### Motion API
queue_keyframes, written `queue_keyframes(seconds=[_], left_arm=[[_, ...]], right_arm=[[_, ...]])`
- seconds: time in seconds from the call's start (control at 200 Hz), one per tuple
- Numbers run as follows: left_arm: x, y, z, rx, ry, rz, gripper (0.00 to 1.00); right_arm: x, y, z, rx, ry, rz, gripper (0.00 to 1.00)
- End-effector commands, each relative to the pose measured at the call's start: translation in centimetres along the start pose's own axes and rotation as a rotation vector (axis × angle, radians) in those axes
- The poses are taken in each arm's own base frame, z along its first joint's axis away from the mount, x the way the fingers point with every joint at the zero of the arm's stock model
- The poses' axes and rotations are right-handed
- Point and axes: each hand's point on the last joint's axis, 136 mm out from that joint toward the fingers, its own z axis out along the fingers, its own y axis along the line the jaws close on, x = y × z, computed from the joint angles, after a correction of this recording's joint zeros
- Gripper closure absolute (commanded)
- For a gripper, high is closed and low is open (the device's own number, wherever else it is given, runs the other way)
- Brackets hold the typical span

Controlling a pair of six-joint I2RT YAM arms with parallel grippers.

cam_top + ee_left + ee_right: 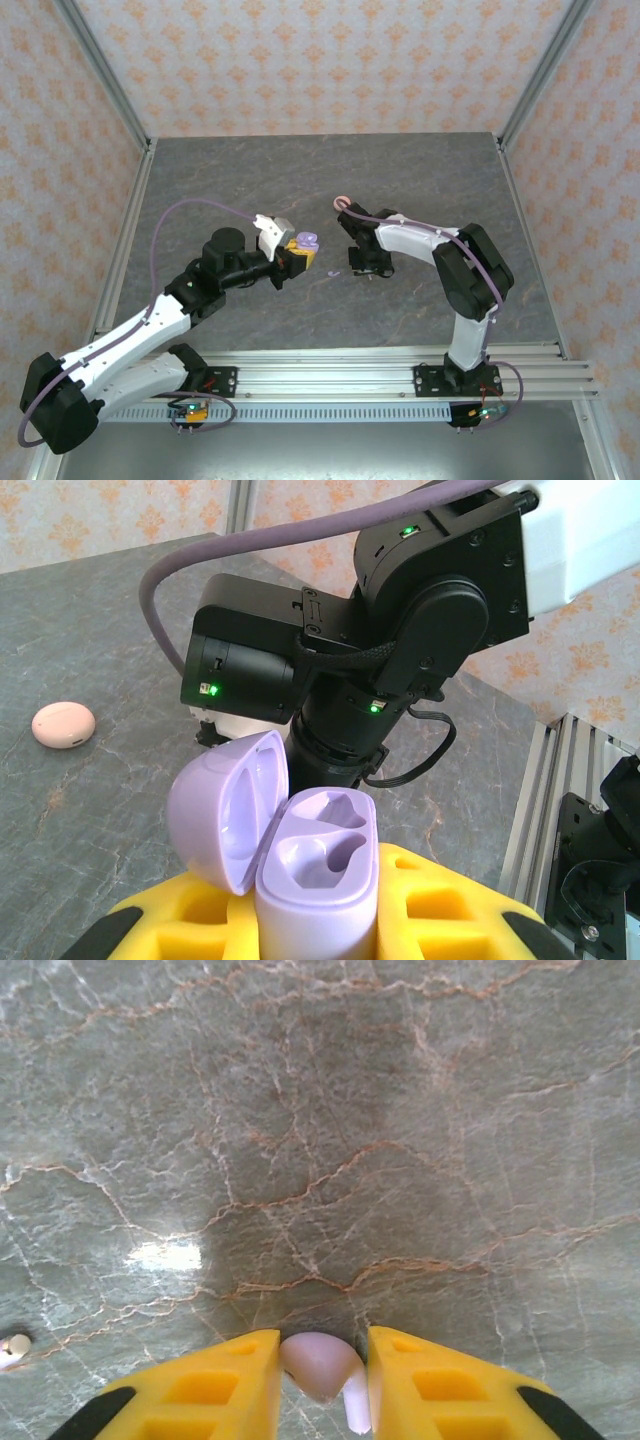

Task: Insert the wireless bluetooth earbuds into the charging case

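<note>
- right gripper [322, 1348] nipped narrow on a pale earbud [318, 1360], close to the table [330, 1130]; thin hold, so it may twist or drop out
- left gripper [320, 920] clamped on the open lilac charging case [318, 865]; a tilted earbud could miss its socket

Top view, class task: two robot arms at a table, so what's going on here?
The left tool holds a lilac charging case with its lid open and both wells empty. The right tool sits low over the table, a pale earbud pinched between its fingers. No earbud is in the case yet.
</note>
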Motion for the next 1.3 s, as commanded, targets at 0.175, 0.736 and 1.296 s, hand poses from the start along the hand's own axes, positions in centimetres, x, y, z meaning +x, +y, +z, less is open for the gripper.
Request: queue_keyframes(seconds=[0.175, 0.736, 1.296], left_arm=[[-1.1, -0.6, 0.1, 0.024, -0.026, 0.008, 0.95], [3.0, 2.1, 3.7, -0.042, 0.006, -0.086, 0.95], [7.3, 5.2, 7.4, -0.141, 0.068, -0.182, 0.95]], right_arm=[[0.4, -1.7, 1.9, 0.087, 0.005, 0.006, 0.80], [-1.8, 0.8, -2.8, -0.170, -0.207, 0.041, 0.82], [-2.7, 4.2, -10.3, -0.478, -0.371, 0.025, 0.82]])
